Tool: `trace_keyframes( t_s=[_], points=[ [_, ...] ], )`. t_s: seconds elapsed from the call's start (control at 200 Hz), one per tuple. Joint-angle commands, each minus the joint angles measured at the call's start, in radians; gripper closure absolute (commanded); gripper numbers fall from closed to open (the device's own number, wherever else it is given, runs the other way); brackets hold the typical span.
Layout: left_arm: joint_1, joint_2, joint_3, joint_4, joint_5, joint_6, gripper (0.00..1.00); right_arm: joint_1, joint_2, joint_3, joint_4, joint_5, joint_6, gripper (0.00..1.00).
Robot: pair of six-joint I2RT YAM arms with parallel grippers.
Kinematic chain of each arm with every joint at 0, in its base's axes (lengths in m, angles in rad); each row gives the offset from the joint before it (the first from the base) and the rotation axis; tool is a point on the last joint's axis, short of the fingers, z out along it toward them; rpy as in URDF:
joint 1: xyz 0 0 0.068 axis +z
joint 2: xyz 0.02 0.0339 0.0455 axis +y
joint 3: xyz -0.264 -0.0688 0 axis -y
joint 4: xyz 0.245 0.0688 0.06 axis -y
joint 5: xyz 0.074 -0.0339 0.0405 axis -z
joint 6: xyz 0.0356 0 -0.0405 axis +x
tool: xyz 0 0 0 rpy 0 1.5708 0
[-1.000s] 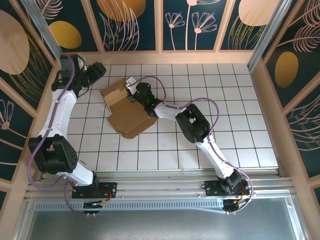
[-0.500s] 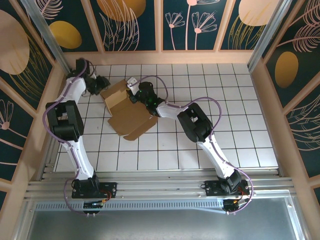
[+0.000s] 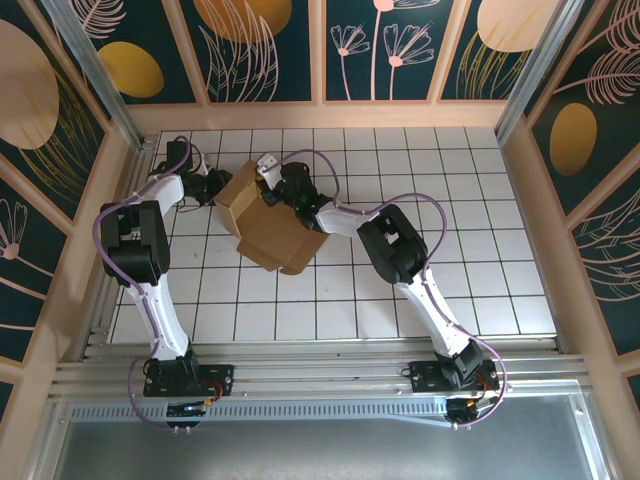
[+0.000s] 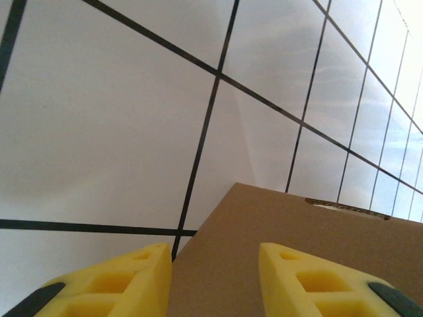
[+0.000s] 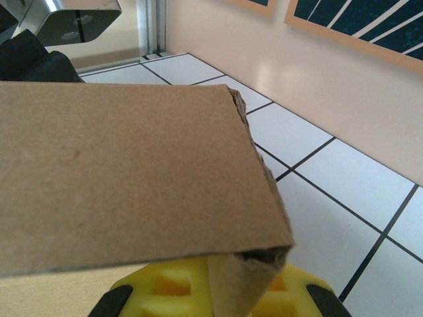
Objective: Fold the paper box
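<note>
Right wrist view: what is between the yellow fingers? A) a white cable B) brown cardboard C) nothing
B: a folded edge of the paper box drops between the right gripper's yellow fingers, which are shut on it.

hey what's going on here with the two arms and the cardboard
Two robot arms are folding a brown paper box on the tiled table. The right end effector is shut on one cardboard edge. The left end effector is at the box's left corner, open, with a cardboard panel in the gap; contact is unclear. The box looks only partly folded.
</note>
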Motion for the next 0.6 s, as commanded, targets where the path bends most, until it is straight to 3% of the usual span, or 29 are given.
trace_keyframes(
  t_s=[0.0, 0.18, 0.3, 0.4, 0.596],
  points=[
    [-0.075, 0.014, -0.053, -0.023, 0.128, 0.012, 0.61, 0.048, 0.03, 0.01, -0.06, 0.126, -0.045, 1.0],
    [-0.097, 0.025, -0.061, -0.007, 0.129, -0.003, 0.61, 0.072, 0.052, 0.047, -0.054, 0.139, -0.034, 1.0],
    [-0.096, -0.01, -0.061, -0.015, 0.06, -0.01, 0.56, 0.063, 0.033, 0.037, -0.06, 0.148, -0.013, 1.0],
    [-0.096, -0.043, -0.035, -0.049, -0.024, -0.007, 0.52, 0.055, -0.04, -0.028, -0.05, 0.158, -0.018, 0.77],
    [-0.085, -0.11, -0.004, -0.075, -0.127, -0.016, 0.47, 0.037, -0.239, -0.3, 0.096, 0.154, -0.015, 0.42]
  ],
)
